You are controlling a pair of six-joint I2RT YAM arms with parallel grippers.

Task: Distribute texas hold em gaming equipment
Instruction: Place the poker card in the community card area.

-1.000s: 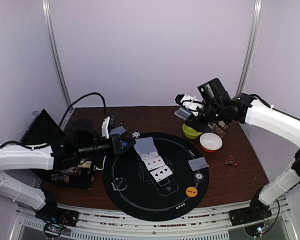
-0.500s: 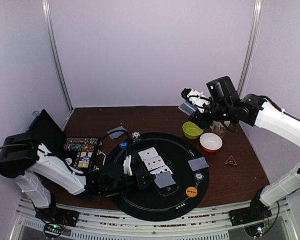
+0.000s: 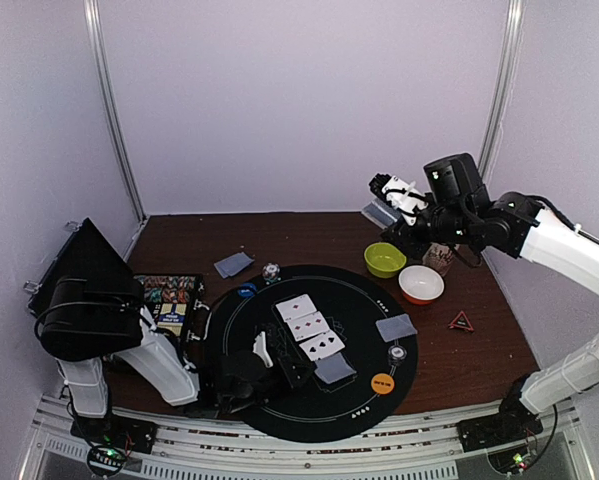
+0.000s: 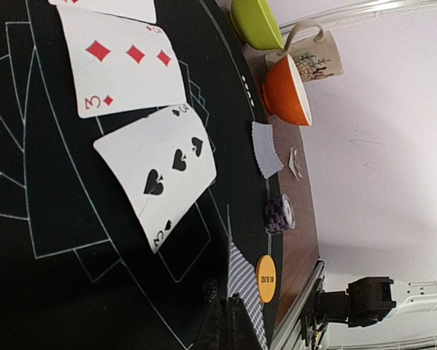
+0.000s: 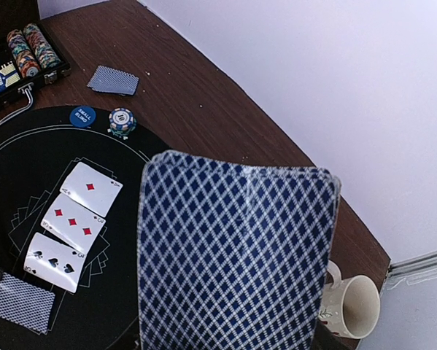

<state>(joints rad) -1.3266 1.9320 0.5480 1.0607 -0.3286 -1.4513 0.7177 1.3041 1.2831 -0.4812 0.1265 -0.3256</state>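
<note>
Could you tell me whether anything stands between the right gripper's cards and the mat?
Only the green bowl, sitting by the mat's far-right edge roughly under the raised cards; the air above it looks clear.

Three face-up cards (image 3: pixel 307 325) lie in a diagonal row at the centre of the mat (image 3: pixel 369 300): one diamond, three diamonds, three spades. The left gripper holds a near face-down card (image 3: pixel 336 368) beside the spades, and a right face-down card (image 3: pixel 396 327) lies toward the mat's right edge. The orange disc (image 3: pixel 382 382) and blue disc (image 3: pixel 245 291) lie on the mat. The red triangle (image 3: pixel 461 321) lies on the counter (image 3: pixel 309 235). A stack of cards, lattice-backed, sits in the right gripper (image 3: pixel 385 207).
</note>
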